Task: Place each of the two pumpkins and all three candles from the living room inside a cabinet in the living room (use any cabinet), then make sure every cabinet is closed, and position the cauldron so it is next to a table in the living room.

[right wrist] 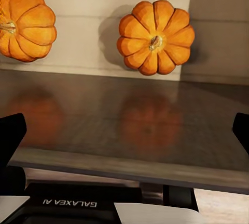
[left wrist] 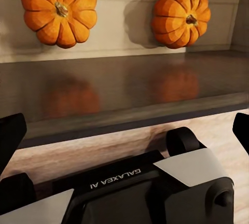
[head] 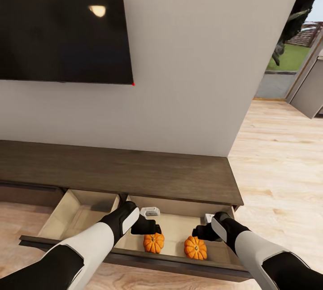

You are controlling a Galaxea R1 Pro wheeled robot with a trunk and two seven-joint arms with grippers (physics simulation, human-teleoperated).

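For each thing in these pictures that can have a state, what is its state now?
Right drawer: pulled open, two pumpkins inside.
Left drawer: pulled open.
Left pumpkin: upright on the drawer floor, free.
Right pumpkin: upright, free.
Left gripper: fingers open, empty.
Right gripper: fingers open, empty.

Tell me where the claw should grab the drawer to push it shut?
Probably no grab is needed. The open drawer with both pumpkins shows no handle, just a long flat dark front panel. Come from the robot's side, put the left claw and right claw against that front edge and push toward the wall, or pinch its top lip.
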